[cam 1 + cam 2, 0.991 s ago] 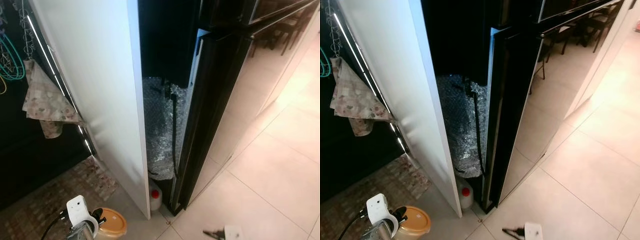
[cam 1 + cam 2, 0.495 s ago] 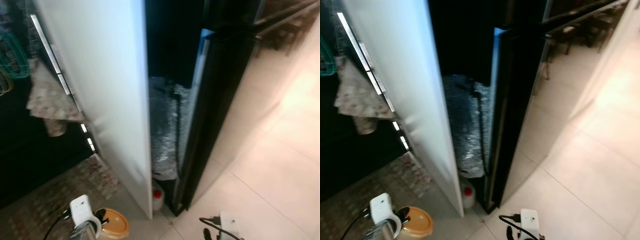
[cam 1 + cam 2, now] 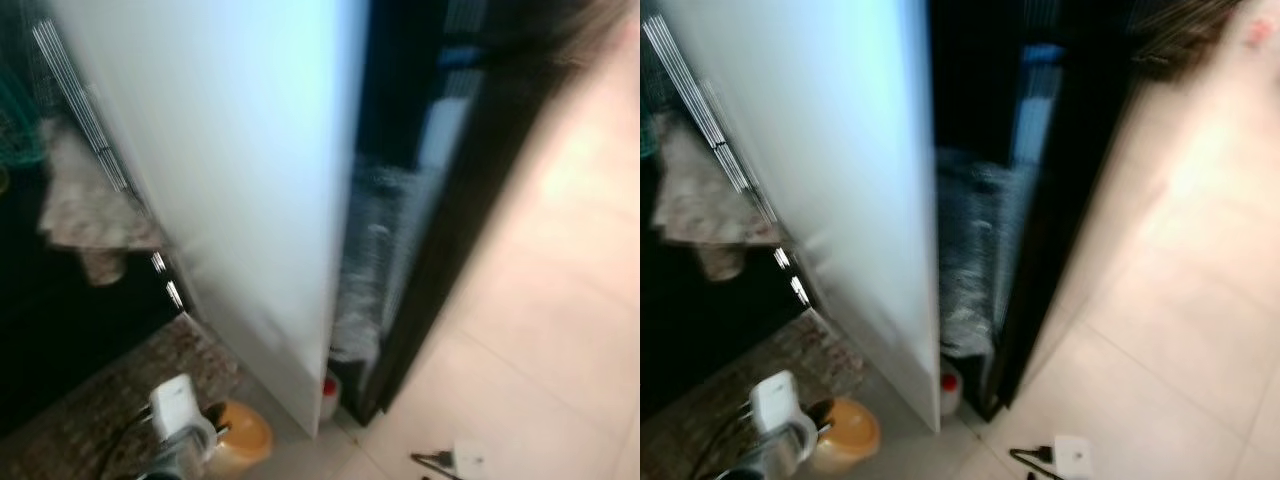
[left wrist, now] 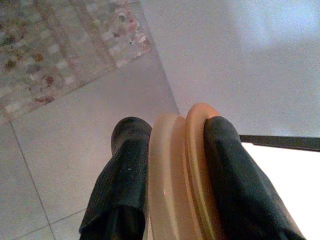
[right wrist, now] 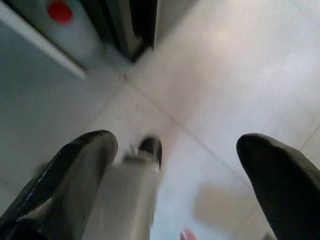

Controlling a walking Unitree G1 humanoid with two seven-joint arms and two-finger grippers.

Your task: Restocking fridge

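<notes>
Two fingers of left claw [image 4: 175, 165] pinch orange container [image 4: 172, 185] — edgewise.

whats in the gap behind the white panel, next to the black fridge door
A tall bundle of bubble wrap stands in the gap, with a white jug with a red cap on the floor below it. Further back the gap is dark, and the pictures are blurred.

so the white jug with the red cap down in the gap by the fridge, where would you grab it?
Probably by the neck just under the red cap, from above. The jug stands upright on the floor, wedged between the white panel and the black fridge door, with the bubble-wrapped bundle over it, so its sides are walled in. The right gripper is open; the left gripper holds the orange container.
</notes>
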